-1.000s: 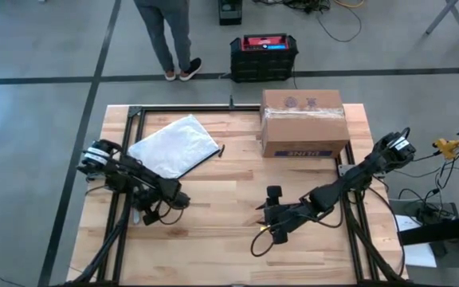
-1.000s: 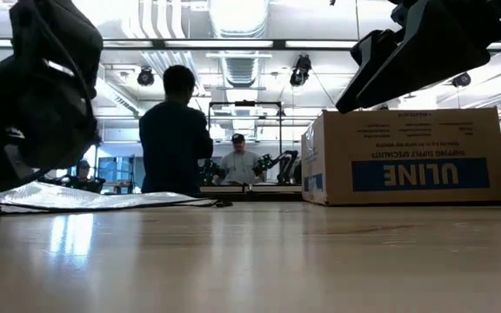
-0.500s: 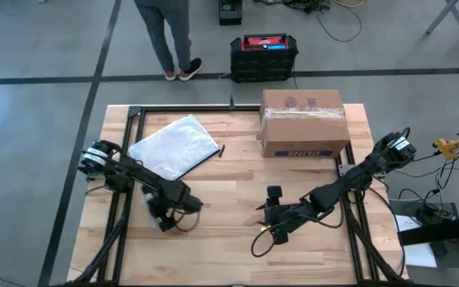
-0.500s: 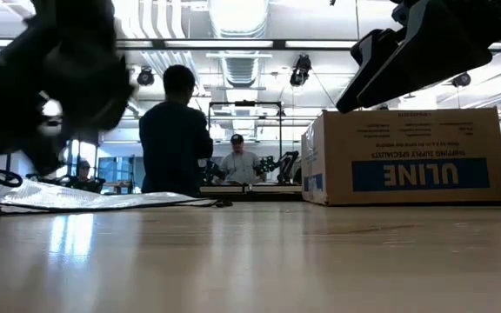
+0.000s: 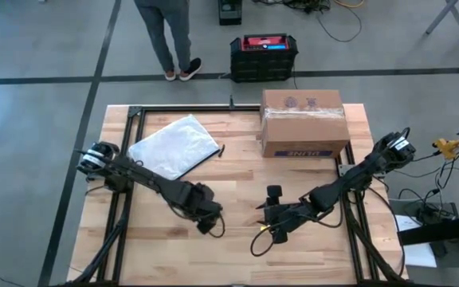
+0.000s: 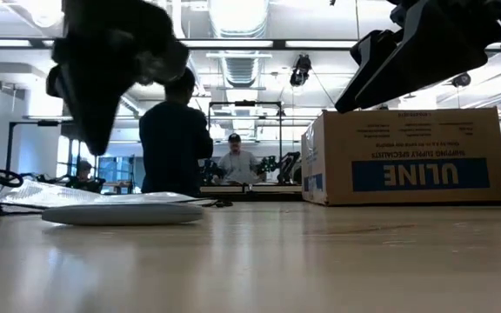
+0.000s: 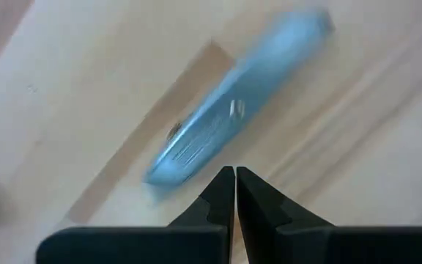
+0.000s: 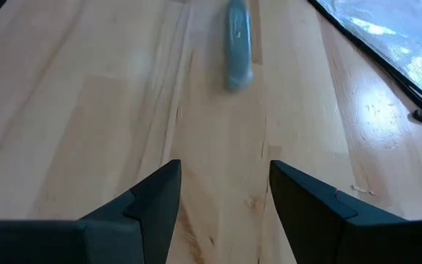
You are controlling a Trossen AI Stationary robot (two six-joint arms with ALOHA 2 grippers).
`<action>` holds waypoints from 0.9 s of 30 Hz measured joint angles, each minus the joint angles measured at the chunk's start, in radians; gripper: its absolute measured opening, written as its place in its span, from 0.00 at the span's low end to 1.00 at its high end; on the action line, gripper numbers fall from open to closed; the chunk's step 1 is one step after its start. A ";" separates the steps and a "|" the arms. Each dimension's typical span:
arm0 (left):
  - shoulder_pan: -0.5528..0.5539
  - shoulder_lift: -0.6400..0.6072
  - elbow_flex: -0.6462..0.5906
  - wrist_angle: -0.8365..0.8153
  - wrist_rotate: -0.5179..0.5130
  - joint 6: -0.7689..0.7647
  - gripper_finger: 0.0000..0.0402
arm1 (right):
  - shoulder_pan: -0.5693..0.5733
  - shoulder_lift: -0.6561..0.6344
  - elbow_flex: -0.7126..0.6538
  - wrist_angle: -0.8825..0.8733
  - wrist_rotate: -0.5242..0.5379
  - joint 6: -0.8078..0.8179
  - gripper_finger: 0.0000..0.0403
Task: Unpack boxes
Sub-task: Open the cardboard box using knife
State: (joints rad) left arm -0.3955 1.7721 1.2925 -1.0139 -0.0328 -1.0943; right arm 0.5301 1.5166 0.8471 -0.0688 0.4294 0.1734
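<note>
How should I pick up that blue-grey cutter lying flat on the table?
Take the blue-grey cutter across the middle of its long body, coming straight down from above. It lies flat, long and slim, so only its narrow sides offer a hold. The right tool is open; the left tool is shut but would probably suit better.

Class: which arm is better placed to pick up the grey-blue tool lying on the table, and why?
Probably the left. The right gripper is open and aimed at the tool, but with bare table between them. The left gripper is shut but hangs just over the tool.
</note>
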 joint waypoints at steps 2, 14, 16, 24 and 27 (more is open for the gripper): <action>-0.026 0.000 -0.012 0.001 -0.015 0.019 0.00 | 0.002 0.000 0.000 0.000 0.000 0.000 0.48; -0.138 -0.002 -0.128 0.368 -0.239 0.077 0.20 | 0.006 0.112 0.000 0.149 -0.010 -0.040 0.49; -0.152 -0.002 -0.154 0.381 -0.252 0.039 0.29 | 0.007 0.132 0.000 0.184 -0.011 -0.072 0.49; -0.215 0.002 -0.236 0.429 -0.470 -0.095 0.60 | 0.006 0.154 0.000 0.234 -0.010 -0.128 0.49; -0.228 0.006 -0.270 0.441 -0.505 -0.118 0.65 | 0.006 0.154 0.000 0.241 -0.010 -0.129 0.48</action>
State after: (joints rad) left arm -0.6236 1.7781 1.0223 -0.5729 -0.5377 -1.2121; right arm 0.5362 1.6711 0.8471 0.1722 0.4198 0.0441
